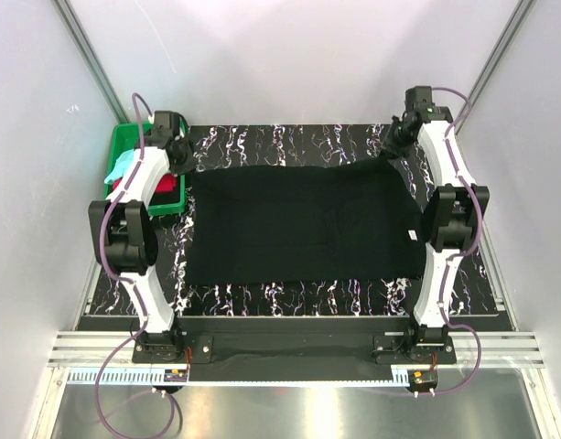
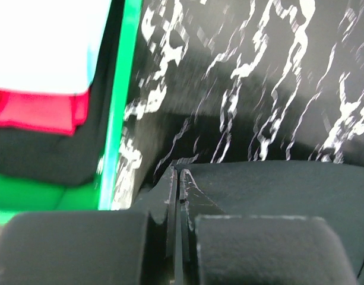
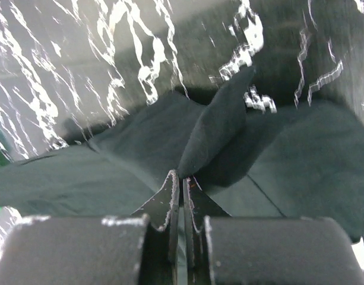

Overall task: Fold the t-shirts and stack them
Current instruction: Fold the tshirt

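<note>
While the black t-shirt (image 1: 298,224) lies spread flat in a rough rectangle across the middle of the worktop (image 1: 289,137), its far right corner is drawn up off the surface. A small white neck label (image 1: 413,236) shows at the shirt's right edge.

That raised corner sits in the right gripper (image 1: 393,146). In the right wrist view, its 2 fingers are pressed together on a peaked fold of the black cloth (image 3: 220,130), which rises from the fingertips (image 3: 173,184) above the rest of the garment.

The left gripper (image 1: 182,157) is at the shirt's far left corner. Its fingers (image 2: 171,178) are closed tight against each other right at the cloth's edge (image 2: 277,190). Whether any fabric is caught between them cannot be told from the wrist view.

Just left of that corner stands a green crate (image 1: 120,137) at the worktop's far left edge. It holds a pale aqua t-shirt (image 1: 123,166) lying over a red t-shirt (image 1: 167,186). The left wrist view shows dark cloth under the red one (image 2: 33,110).
</note>
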